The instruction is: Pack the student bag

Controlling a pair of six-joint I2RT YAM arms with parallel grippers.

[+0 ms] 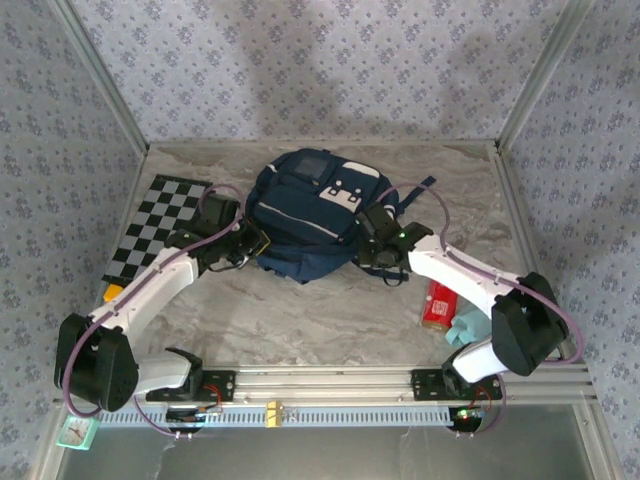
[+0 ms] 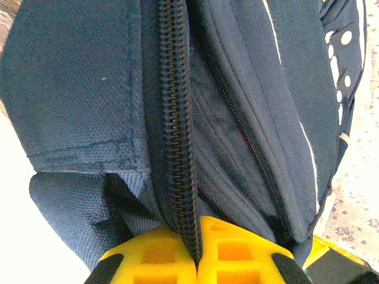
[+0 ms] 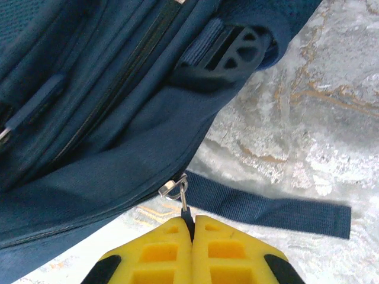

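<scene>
- Top external: the student bag (image 1: 305,215) lies centre-back on the marbled worktop (image 1: 300,320), white patches facing up. The left gripper (image 1: 252,245) is against its left flank and the right gripper (image 1: 372,240) against its right flank, so the bag sits between them. A checkered mat (image 1: 160,225) lies left of the bag. A red packet (image 1: 437,305) lies by the right arm, apart from the bag.
- Left wrist: the left gripper's yellow fingers (image 2: 148,257) are pressed together, pinching the bag at the near end of its zipper (image 2: 174,118). The zipper runs straight away from the fingertips, with navy fabric on both sides.
- Right wrist: the right gripper's fingers (image 3: 228,251) are pressed together on the dark zipper pull (image 3: 186,216), which hangs from a metal ring at the bag's edge. The bag lies above and left of the fingertips. A navy strap (image 3: 266,208) lies flat on the worktop just beyond them, and a black buckle (image 3: 237,53) sits further up.
</scene>
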